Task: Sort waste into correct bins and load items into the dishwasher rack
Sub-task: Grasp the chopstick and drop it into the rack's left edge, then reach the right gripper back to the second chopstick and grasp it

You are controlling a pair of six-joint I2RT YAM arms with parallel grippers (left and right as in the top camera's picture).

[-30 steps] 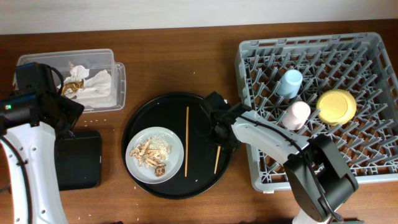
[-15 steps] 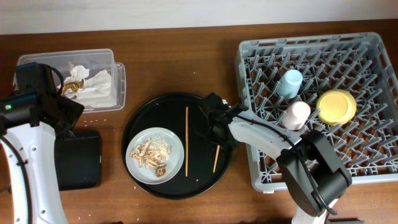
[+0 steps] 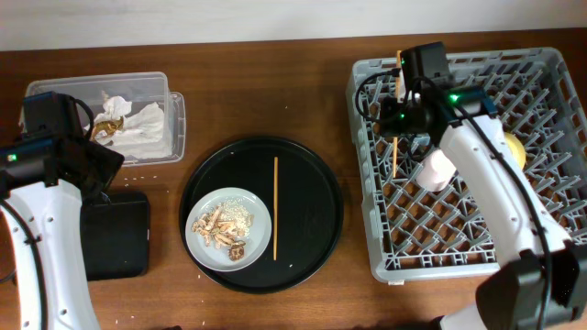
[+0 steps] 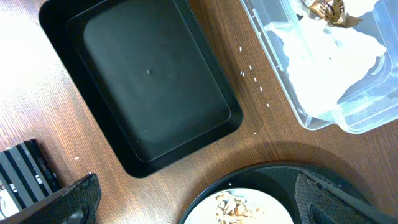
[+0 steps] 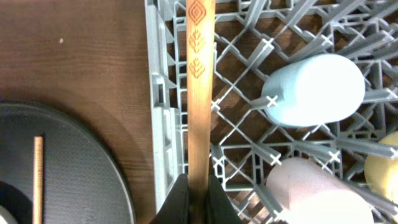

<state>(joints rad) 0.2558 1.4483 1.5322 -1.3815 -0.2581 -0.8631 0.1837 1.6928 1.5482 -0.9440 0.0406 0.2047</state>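
Chopstick (image 5: 200, 112) pinched between closed right jaws, above dishwasher rack (image 5: 163, 93) edge, left jaws wide open

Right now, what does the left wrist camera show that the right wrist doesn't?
Only the left wrist view: the shallow black rectangular tray and the clear plastic tub holding crumpled white napkins. Only the right wrist view: the grey plastic rack, the light-blue cup, the pink cup, and the wooden chopstick clamped by the right gripper. Both: the round black tray on the brown wooden table.
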